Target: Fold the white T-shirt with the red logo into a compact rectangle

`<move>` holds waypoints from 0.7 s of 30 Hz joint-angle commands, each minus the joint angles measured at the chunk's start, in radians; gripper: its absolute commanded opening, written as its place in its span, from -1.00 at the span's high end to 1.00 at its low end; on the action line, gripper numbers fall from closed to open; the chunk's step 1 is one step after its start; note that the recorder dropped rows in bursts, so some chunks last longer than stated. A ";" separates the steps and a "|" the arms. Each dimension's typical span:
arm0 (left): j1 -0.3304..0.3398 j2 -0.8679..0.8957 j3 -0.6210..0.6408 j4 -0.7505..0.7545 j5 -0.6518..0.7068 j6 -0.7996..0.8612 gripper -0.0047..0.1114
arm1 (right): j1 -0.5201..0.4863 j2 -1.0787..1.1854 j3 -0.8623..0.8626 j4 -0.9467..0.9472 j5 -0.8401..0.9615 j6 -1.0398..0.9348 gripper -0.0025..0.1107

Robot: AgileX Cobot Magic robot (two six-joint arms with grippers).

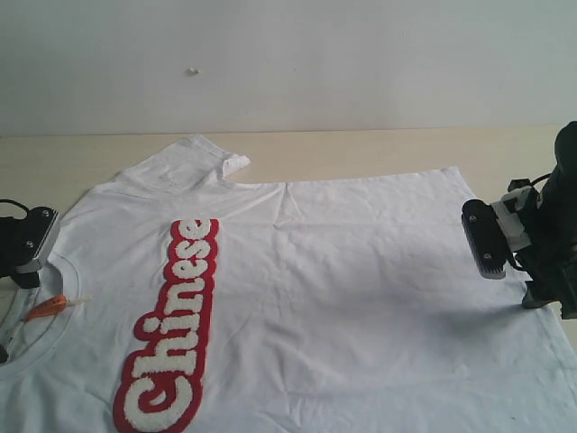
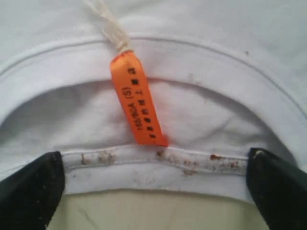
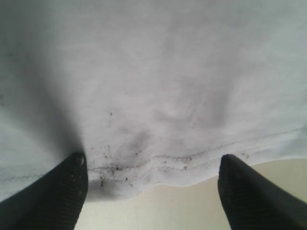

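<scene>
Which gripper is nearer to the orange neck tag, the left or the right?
Left. The left gripper is open at the collar, with the orange neck tag just ahead of it. The right gripper is open at the hem, across the white T-shirt.

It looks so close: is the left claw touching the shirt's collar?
Cannot tell. Left wrist view: the open left gripper flanks the collar edge with its tips, but neither contact nor gap shows.
</scene>
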 commanded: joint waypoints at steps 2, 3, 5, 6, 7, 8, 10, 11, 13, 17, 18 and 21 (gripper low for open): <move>-0.001 0.042 0.023 0.015 -0.034 -0.005 -0.89 | -0.002 0.040 0.004 -0.030 -0.024 0.002 -0.32; -0.001 0.042 0.023 0.015 -0.034 -0.005 -0.89 | -0.002 0.051 0.004 -0.027 -0.016 0.004 -0.32; -0.001 0.042 0.023 0.015 -0.034 -0.005 -0.89 | -0.002 0.068 0.004 -0.026 0.013 0.019 -0.32; -0.001 0.042 0.023 0.015 -0.032 -0.005 -0.89 | -0.002 0.076 0.004 -0.024 0.023 0.031 -0.32; -0.001 0.042 0.023 0.015 -0.032 -0.005 -0.89 | -0.002 0.078 0.004 -0.022 0.034 0.036 -0.32; -0.001 0.042 0.023 0.015 -0.032 -0.005 -0.89 | -0.002 0.078 0.004 -0.014 0.042 0.036 -0.32; -0.001 0.042 0.023 0.015 -0.032 -0.005 -0.89 | -0.002 0.078 0.004 0.013 0.036 0.036 -0.32; -0.001 0.042 0.023 0.015 -0.032 -0.005 -0.89 | -0.002 0.078 0.004 0.021 0.026 0.036 -0.32; -0.001 0.042 0.023 0.015 -0.032 -0.005 -0.89 | -0.002 0.078 0.004 0.011 -0.012 0.036 -0.32; -0.001 0.042 0.023 0.015 -0.032 -0.005 -0.89 | 0.000 0.076 0.004 -0.005 -0.161 0.038 -0.32; -0.001 0.042 0.023 0.015 -0.032 -0.005 -0.89 | 0.010 0.074 0.004 0.010 -0.196 0.039 -0.32; -0.001 0.042 0.023 0.012 -0.032 -0.005 -0.89 | 0.017 0.072 0.004 0.010 -0.143 0.039 -0.33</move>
